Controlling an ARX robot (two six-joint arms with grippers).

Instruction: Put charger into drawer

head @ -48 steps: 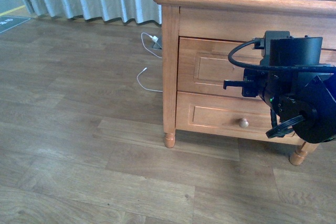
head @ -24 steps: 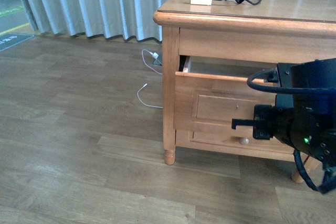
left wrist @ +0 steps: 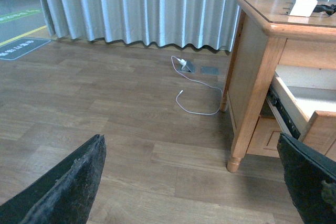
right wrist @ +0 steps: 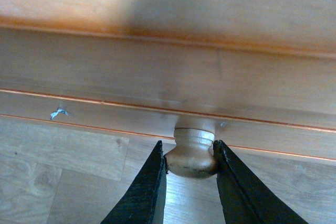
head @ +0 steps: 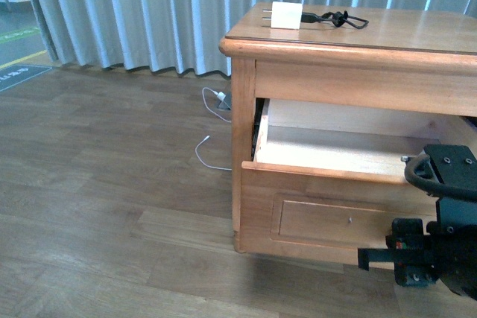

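**Charger:** small white cube-shaped plug adapter [head: 287, 15] with metal prongs. It lies on top of the cabinet near the front left corner, prongs pointing left. A thin black cable [head: 340, 18] trails off to its right in a loose coil. It is outside the drawer and well apart from both grippers.

**Drawer:** wide honey-coloured wooden drawer [head: 335, 150] with a recessed panel front. It stands drawn out from the cabinet, showing a paler bare-wood inside with nothing visible on the exposed floor.

**Knob:** round pale wooden knob [right wrist: 193, 153] on the drawer front, seen only in the right wrist view. In the front view the arm covers it.

**Right gripper:** black two-fingered gripper [right wrist: 189, 148]. It is clamped on the knob, one finger pressed against each side. The black right arm [head: 447, 221] sits low at the right edge of the front view, in front of the drawer panel.

**Left gripper:** black gripper [left wrist: 190, 145] with rough dark fingers [left wrist: 79, 182]. The fingers are spread wide and hold nothing, above the floor to the cabinet's left.

**Cabinet:** honey-coloured wooden bedside cabinet [head: 358, 72] with a turned foot [left wrist: 233, 163].

**Surroundings:**
- Grey-brown wood-plank floor [head: 97, 184].
- Pale blue-grey pleated curtain [head: 149, 13] behind.
- Thin white cord [head: 205, 150] with a white plug, lying on the floor beside the cabinet's left side.
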